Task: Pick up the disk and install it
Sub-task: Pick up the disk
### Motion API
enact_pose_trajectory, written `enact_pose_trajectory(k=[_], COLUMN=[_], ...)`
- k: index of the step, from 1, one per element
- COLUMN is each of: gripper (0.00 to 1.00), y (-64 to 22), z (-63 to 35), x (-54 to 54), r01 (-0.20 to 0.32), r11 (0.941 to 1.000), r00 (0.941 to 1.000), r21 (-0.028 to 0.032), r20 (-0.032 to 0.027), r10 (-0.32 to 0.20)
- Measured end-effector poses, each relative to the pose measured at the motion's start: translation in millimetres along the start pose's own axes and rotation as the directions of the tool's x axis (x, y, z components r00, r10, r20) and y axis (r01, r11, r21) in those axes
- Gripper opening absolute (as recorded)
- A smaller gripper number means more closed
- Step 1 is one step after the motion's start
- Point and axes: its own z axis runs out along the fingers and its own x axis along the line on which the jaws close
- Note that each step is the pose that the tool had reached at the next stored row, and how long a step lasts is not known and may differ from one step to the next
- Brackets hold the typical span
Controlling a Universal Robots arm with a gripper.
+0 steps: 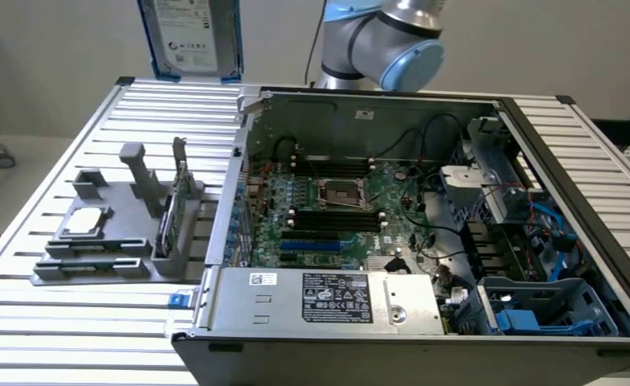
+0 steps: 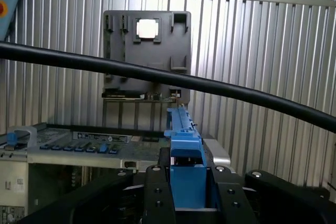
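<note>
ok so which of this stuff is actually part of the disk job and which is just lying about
Part of the job:
- the disk, clamped in the claw
- the open computer case

Just lying about:
- the grey holder on the table
- the square chip lying on it
- the thin circuit card standing in it

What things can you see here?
disk: one, silver-grey in blue carrier, held above the table's far edge
computer case: one, dark grey, open, mid-table
motherboard: one, green, inside the case
holder tray: one, grey, exterior view's left of the case
chip: one, silver, lying in the tray
circuit card: one, dark, standing in the tray
table: one, silver, slatted, under everything
cable: one, black, near the wrist camera
arm: one, silver-blue, behind the case
gripper: one, black, shut on the disk
</note>
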Motion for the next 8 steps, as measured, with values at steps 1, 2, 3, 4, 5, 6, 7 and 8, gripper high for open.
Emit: enact_pose_trajectory(k=[1, 2, 3, 4, 5, 6, 7, 8], gripper=[0.32, 0.32, 0.32, 0.32, 0.32, 0.32, 0.32, 0.32], y=[-4.4, -8.8, -13.2, -17.6, -22.3, -26.7, -31.1, -35.5], z=[-0.1, -0.2, -0.2, -0.3, -0.4, -0.4, -0.4, -0.4], x=[2.0, 3.9, 5.9, 7.9, 9.9, 11.8, 13.5, 15.2], r01=[0.0, 0.0, 0.0, 0.0, 0.0, 0.0, 0.0, 0.0], r11=[1.0, 1.0, 1.0, 1.0, 1.0, 1.0, 1.0, 1.0], r00=[1.0, 1.0, 1.0, 1.0, 1.0, 1.0, 1.0, 1.0], r21=[0.0, 0.0, 0.0001, 0.0, 0.0001, 0.0, 0.0, 0.0], r20=[0.0, 0.0, 0.0001, 0.0, 0.0, 0.0, 0.0, 0.0], r10=[0.0, 0.0, 0.0, 0.0, 0.0, 0.0, 0.0, 0.0])
